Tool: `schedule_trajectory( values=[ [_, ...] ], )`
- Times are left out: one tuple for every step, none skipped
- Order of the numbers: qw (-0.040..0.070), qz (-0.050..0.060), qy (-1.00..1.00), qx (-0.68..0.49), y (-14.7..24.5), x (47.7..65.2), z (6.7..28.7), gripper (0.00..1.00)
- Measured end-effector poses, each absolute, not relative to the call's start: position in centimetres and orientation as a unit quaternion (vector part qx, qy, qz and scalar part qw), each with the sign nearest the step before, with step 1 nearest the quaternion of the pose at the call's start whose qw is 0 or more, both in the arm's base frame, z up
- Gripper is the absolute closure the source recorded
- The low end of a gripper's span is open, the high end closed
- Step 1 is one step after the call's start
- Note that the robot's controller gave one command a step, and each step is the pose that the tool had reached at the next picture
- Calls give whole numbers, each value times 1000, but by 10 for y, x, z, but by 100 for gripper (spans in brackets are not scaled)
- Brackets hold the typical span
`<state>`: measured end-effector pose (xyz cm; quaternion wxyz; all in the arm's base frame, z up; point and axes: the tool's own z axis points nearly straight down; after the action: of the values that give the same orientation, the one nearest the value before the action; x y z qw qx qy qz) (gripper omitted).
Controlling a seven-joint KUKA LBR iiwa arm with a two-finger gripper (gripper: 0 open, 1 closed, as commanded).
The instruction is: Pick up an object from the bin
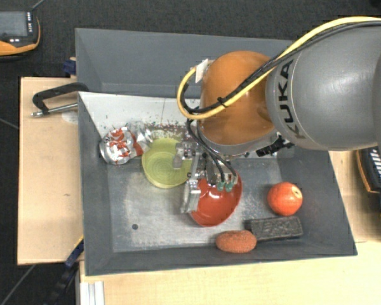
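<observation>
Background: dark floor around the rig, with a small black-and-orange device in the upper left corner of the frame. Work surface: grey metal bin with sloped walls. Its floor is dull and scuffed paler at centre left, and fine dark specks are strewn along the foot of the upper wall. Arm enters from the right of the frame; its orange wrist cover and a yellow cable sit above the bin's middle. Gripper is down at the left rim of a red bowl, centre of the bin floor. Whether it is clamped on that rim or released cannot be told from this angle. Just left and above, touching or nearly touching the red bowl, is a yellow-green bowl, upright. Further upper left lies a crumpled silver-and-red can. Right of the red bowl is an orange-red ball, apart from it. Lower right holds a dark grey block lying flat, with a brownish-orange oval lump beside its left end, near the lower wall.
</observation>
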<state>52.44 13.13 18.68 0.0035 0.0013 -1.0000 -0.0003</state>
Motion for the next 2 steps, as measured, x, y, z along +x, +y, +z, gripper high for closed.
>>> schedule_trajectory(
  values=[
    [6,0,-1000,10,99,555,114,0],
    [3,-1,-1000,-11,89,575,98,0]
  ],
)
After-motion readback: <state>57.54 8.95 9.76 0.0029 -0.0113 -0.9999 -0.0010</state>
